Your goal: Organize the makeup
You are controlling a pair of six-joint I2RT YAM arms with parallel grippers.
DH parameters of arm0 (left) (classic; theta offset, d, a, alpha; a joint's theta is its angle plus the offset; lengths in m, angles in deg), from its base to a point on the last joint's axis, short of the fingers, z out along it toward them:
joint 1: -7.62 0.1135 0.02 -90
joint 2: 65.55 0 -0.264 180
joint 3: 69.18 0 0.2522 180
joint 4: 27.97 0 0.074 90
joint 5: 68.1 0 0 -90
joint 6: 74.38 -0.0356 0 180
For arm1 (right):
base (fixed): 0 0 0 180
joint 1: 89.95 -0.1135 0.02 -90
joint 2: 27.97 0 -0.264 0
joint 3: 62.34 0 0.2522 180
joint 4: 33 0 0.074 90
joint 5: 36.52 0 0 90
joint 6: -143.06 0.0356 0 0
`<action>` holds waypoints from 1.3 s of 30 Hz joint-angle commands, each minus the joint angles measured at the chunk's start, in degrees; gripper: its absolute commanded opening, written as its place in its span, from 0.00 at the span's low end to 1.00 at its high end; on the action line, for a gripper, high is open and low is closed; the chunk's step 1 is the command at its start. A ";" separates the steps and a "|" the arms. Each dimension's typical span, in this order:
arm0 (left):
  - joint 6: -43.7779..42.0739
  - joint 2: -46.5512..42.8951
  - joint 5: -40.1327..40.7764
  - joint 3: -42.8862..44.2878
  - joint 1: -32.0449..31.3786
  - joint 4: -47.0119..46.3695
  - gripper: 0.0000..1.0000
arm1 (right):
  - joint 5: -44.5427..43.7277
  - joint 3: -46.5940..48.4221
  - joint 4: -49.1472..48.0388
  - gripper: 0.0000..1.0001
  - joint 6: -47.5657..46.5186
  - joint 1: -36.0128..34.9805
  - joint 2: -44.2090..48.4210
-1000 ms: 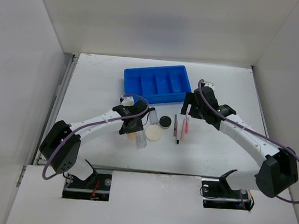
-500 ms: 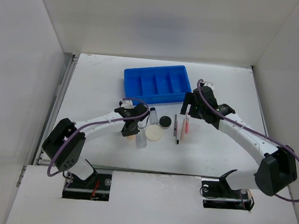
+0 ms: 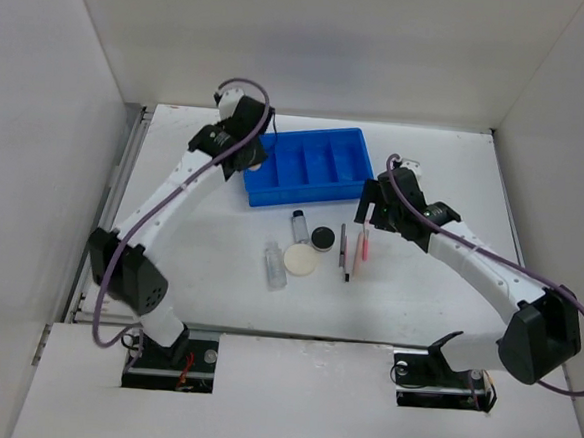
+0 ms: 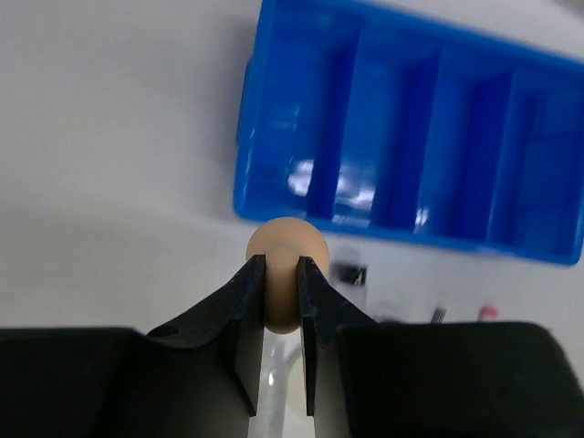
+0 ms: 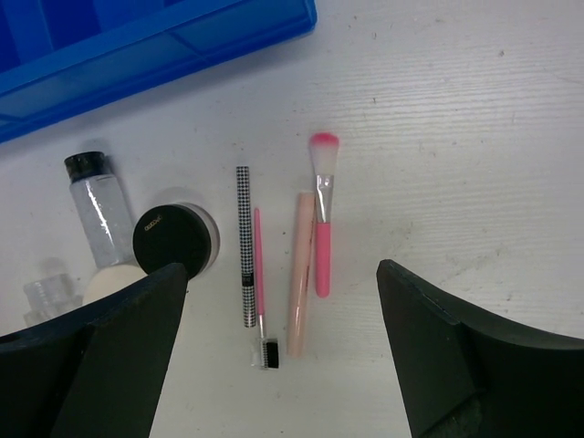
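Makeup lies mostly in a loose cluster on the white table (image 3: 446, 160) in front of the blue tray (image 3: 314, 192), apart from the tan sponge (image 4: 287, 246), which is up in the air. The left arm reaches long and far from its base, its forearm slanting up to the tray's left end, and the left gripper (image 4: 281, 265) has its two dark fingers (image 4: 245, 315) pinched on the sponge's lower half, the rounded top poking out above them. In the left wrist view the sponge hangs over the table just outside the tray's near wall, by the leftmost compartment. The right arm bends at the elbow and angles inward, the right gripper (image 5: 278, 272) hovering over the thin items with its jaws spread wide and nothing between them. Below it lie a checkered pencil (image 5: 244, 246), a thin pink spoolie (image 5: 258, 283), a cream stick (image 5: 298, 274) and a pink brush (image 5: 322, 228), side by side and roughly parallel. To their left sit the round black jar (image 5: 173, 239), a black-capped clear bottle (image 5: 99, 214) on its side, the cream puff (image 3: 301, 259) and a second clear bottle (image 3: 275, 263).
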 commanded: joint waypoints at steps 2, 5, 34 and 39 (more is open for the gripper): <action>-7.69 16.22 -3.39 15.64 5.57 1.26 0.07 | -2.30 2.72 2.18 0.91 0.07 0.38 4.18; -8.31 25.11 -7.08 25.85 8.38 1.97 0.07 | -2.30 2.20 3.68 0.91 0.60 0.38 6.99; -23.07 13.38 -28.76 1.27 -9.79 -3.83 0.60 | -4.32 -4.12 5.71 0.91 7.80 3.18 14.04; -25.27 14.69 -27.49 -5.34 -20.33 -3.04 0.57 | -3.26 -8.16 7.02 0.91 9.91 8.01 18.25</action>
